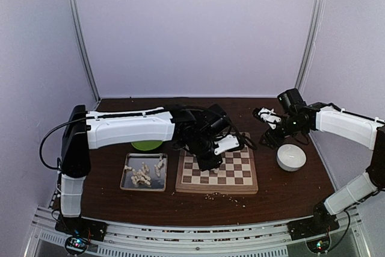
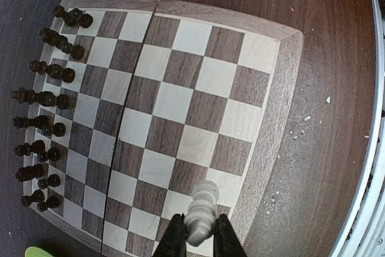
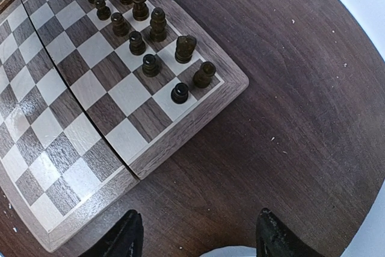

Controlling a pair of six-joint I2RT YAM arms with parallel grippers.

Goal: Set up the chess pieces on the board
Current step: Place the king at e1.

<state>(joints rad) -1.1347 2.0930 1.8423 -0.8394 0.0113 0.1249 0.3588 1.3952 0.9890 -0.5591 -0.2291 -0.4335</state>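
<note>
The board (image 1: 244, 182) lies mid-table; it also shows in the left wrist view (image 2: 277, 118) and the right wrist view (image 3: 180, 130). Dark chess pieces (image 2: 48, 97) stand in two rows along its far side, also seen in the right wrist view (image 3: 150, 46). My left gripper (image 2: 198, 233) is shut on a cream-white chess piece (image 2: 201, 209), held above the board. Several cream-white pieces (image 1: 144, 173) lie in the silver tray (image 1: 125, 179). My right gripper (image 3: 198, 233) is open and empty above bare table right of the board.
A white bowl (image 1: 291, 157) sits right of the board, under my right gripper. A green disc (image 1: 147, 145) lies behind the tray. Pale crumbs (image 1: 222, 195) are scattered along the table in front of the board.
</note>
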